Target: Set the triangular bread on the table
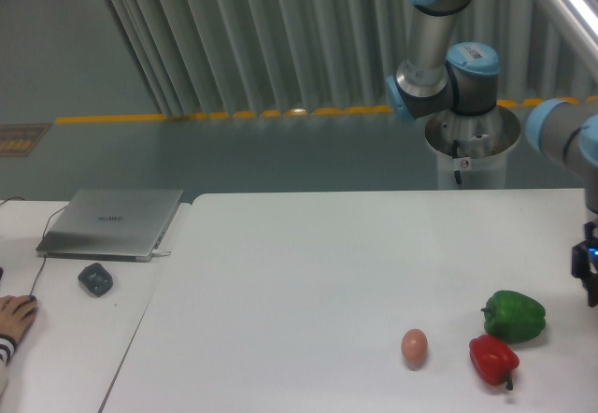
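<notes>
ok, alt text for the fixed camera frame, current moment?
A silver-and-blue robot arm leans off the right edge above a white table holding a green bell pepper, red bell pepper and small brown egg; no bread shows. A silver laptop sits on the left desk.

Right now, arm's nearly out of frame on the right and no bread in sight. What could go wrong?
1. The gripper is cut off at the right edge, so its state and any grasp there can't be checked.
2. The green pepper and red pepper sit near that edge; the returning arm might knock them.
3. The egg could roll if bumped.
</notes>
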Robot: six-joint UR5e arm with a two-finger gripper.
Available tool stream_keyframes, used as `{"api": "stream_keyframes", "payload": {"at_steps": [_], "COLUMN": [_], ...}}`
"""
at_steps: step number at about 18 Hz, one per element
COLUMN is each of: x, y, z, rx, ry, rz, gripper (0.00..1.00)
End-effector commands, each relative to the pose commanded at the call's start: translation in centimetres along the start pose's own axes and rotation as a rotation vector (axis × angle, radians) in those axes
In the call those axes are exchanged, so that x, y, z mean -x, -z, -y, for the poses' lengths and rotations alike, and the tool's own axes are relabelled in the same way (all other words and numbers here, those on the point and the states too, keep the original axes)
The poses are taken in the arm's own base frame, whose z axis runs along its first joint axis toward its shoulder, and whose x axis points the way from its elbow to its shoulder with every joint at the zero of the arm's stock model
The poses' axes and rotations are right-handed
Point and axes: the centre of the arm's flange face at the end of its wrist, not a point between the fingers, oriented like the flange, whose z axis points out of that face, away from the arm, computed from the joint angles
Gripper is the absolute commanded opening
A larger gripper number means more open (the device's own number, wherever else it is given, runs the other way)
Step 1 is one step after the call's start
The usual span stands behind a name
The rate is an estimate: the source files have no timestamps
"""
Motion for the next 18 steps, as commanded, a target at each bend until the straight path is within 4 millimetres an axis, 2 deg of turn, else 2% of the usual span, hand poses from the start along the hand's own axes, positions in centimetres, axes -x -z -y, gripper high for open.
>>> {"api": "stream_keyframes", "payload": {"at_steps": [1, 5, 7, 10, 14, 16, 18], "x": [0.4, 1.4, 2.4, 3.1, 4.4, 5.4, 5.7], "y": [-0.2, -1.5, -1.2, -0.8, -0.8, -1.0, -1.5], "z": [-1.0, -1.3, -2.5, -3.0, -5.5, -7.9, -8.8], "rx": [0.002, 0.002, 0.003, 0.001, -0.071, -0.086, -0.087], "ry": [0.016, 0.023, 0.040, 0.062, 0.170, 0.205, 0.216], "rz": [0.002, 0.006, 0.018, 0.029, 0.019, 0.019, 0.013], "gripper": [1.00, 1.00, 1.00, 1.00, 1.00, 1.00, 1.00]}}
